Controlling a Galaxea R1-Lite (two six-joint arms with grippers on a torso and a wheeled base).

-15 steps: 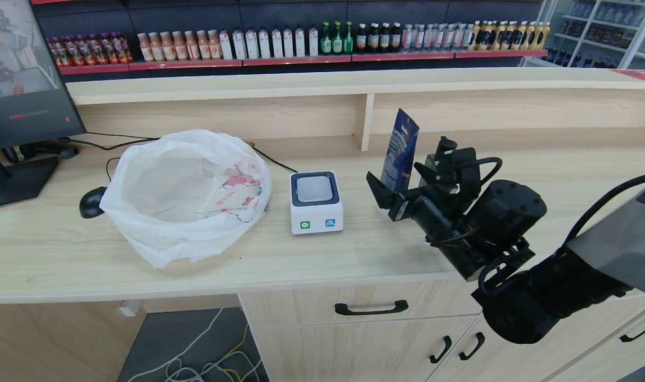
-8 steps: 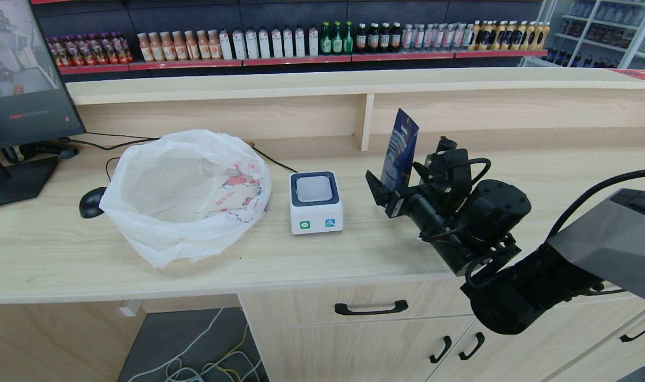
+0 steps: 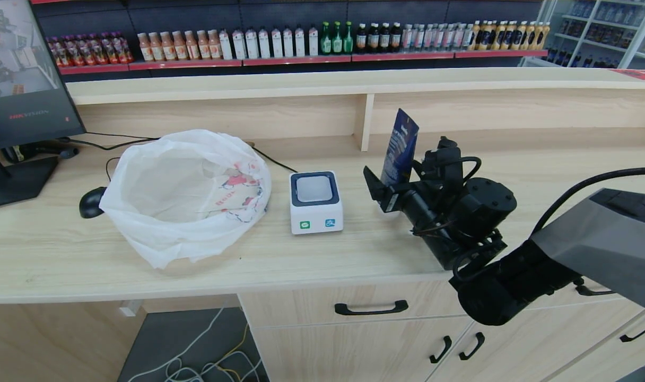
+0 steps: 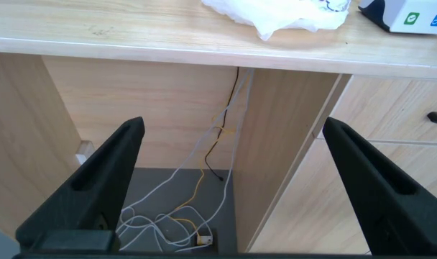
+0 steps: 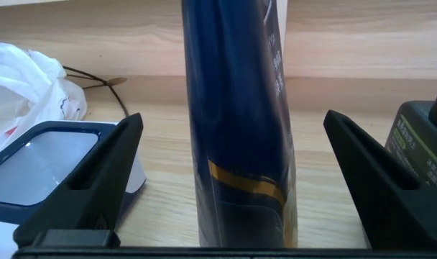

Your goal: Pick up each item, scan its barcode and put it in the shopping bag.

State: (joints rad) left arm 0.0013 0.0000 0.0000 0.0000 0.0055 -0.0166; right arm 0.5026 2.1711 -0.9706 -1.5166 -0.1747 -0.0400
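Your right gripper (image 3: 398, 179) has crept left, and now straddles the upright blue packet (image 3: 403, 139), just right of centre. Its jaws gape wide, holding nothing, so the pickup looks next.

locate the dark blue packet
In head view the dark blue packet stands upright on the wooden counter, right of the white cube scanner, inside the open right claw.

Glossy pouch (image 3: 400, 146), matt wooden counter (image 3: 354, 249)

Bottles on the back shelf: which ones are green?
The green bottles near the row's middle, with white bottles on their left and dark bottles on their right.
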